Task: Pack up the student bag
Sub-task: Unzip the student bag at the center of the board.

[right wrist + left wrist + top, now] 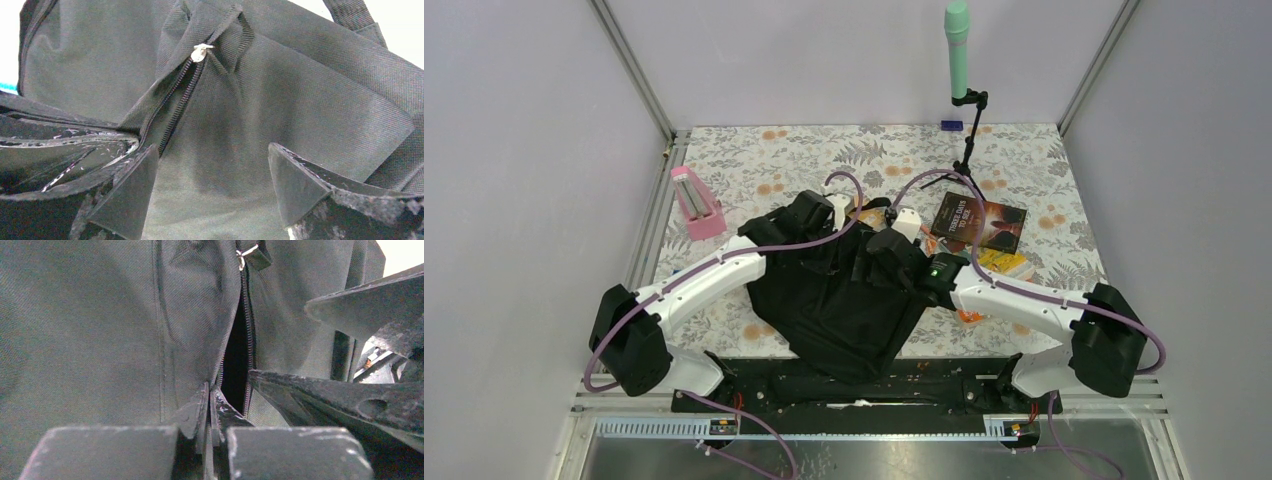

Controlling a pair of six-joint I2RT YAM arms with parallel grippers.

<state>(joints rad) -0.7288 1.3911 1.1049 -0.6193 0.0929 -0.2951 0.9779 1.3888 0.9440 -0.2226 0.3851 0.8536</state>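
The student bag [839,310] is a black fabric backpack lying in the middle of the table between both arms. My left gripper [849,238] sits at its upper edge. In the left wrist view it [210,391] is shut on the fabric edge beside the partly open zip [235,355], with the zip pull [241,260] above. My right gripper [876,265] is right next to it. In the right wrist view it [210,150] is open, its fingers [295,185] astride the bag fabric [280,95] just below the zip pull [199,51]. The bag's inside is dark.
A dark book [979,222] lies right of the bag, with a yellow item [1006,263] and a small orange item [969,317] near it. Orange items [871,215] lie behind the bag. A pink holder [696,203] stands at the left. A green microphone [957,50] stands at the back.
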